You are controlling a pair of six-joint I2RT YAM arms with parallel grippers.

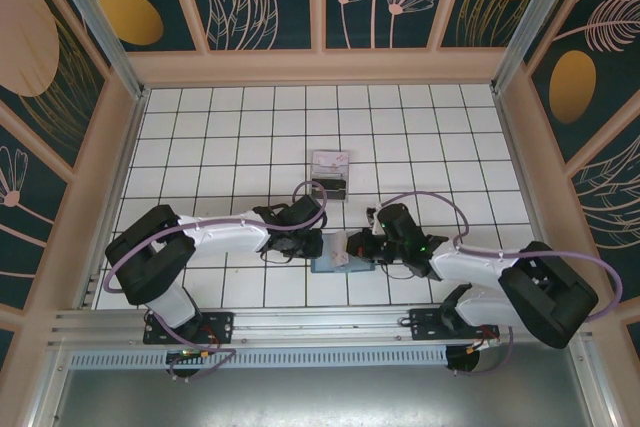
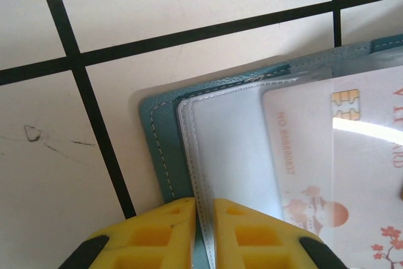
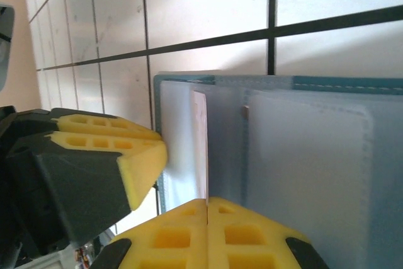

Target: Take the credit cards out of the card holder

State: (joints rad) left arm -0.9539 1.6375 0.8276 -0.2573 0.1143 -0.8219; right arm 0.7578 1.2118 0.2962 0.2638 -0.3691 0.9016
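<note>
The teal card holder (image 1: 335,265) lies open on the white tiled table between my two grippers. In the left wrist view my left gripper (image 2: 204,218) is slightly open at the edge of the card holder's (image 2: 158,149) clear plastic sleeve. A pale pinkish-white credit card (image 2: 315,155) with a gold chip sits partly in that sleeve. In the right wrist view my right gripper (image 3: 208,209) is shut on the near edge of this credit card (image 3: 200,149), seen edge-on and standing up from the card holder (image 3: 315,155). A left finger (image 3: 135,155) touches the holder's left side.
A clear plastic tray (image 1: 332,175) with something pale and something dark in it sits on the tiles just beyond the grippers. Wooden walls (image 1: 120,147) border the table on the left, right and back. Both arms' cables loop close above the work spot.
</note>
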